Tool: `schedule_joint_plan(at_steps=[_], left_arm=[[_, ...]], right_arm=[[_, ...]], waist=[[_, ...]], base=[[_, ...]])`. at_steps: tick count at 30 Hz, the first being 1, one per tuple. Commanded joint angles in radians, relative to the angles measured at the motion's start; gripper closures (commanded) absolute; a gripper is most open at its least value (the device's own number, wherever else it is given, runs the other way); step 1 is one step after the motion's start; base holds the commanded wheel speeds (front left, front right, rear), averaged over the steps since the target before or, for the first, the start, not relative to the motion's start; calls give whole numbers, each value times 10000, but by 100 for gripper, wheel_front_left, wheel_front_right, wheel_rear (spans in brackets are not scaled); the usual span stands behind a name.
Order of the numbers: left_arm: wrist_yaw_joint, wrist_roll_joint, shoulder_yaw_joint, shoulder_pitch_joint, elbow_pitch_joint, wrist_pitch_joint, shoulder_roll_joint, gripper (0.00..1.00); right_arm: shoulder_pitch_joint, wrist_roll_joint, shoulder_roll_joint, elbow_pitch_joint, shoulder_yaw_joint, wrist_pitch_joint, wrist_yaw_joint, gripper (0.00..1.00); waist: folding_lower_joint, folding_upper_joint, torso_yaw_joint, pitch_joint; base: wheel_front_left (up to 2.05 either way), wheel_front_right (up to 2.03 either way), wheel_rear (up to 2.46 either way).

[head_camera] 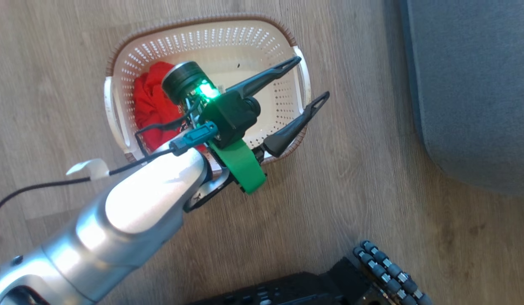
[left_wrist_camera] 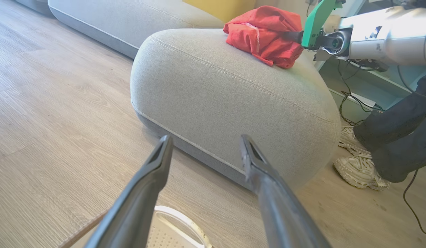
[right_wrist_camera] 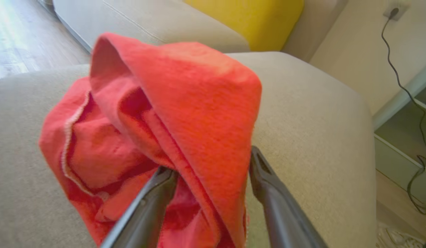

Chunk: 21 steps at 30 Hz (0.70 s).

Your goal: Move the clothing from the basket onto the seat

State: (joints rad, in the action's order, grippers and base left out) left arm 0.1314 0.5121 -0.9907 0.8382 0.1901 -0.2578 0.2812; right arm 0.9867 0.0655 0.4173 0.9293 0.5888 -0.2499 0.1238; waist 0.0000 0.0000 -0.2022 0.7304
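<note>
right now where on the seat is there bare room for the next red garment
The seat is bare from its rounded, stitched, floor-side edge up to the red garment, and beside that garment toward the wall-side edge. Crowded: where the garment lies, with the open right jaws around its fold.

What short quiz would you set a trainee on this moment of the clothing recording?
1. True or false: the basket holds no clothing.
2. The red garment at the right pincer is: A in the basket; B on the grey seat; C held in the air.
3. Fill in: the left pincer, over the basket's side, has its jaws ____.

Key
1. False: a second red garment lies in it.
2. B.
3. Open.
</note>
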Motion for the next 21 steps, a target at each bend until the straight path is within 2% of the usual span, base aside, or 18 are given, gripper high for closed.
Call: schedule_joint_plan(at_steps=[1, 10, 21], left_arm=[[-8, -21, 330, -153, -242, -40, -54, 0], [-8, 27, 694, -788, -85, -40, -429, 0], [-8, -57, 1474, -1719, 178, -40, -780, 0]], right_arm=[[-443, 207, 330, -644, -340, -112, 69, 0], [-2715, 1189, -33, -2743, -1836, -116, 69, 0], [-4033, 1425, -846, -4452, -3014, -117, 69, 0]], waist=[[0, 0, 51, -265], [0, 0, 281, -1300], [0, 0, 821, -2594]], base=[[0, 0, 0], [0, 0, 0], [0, 0, 0]])
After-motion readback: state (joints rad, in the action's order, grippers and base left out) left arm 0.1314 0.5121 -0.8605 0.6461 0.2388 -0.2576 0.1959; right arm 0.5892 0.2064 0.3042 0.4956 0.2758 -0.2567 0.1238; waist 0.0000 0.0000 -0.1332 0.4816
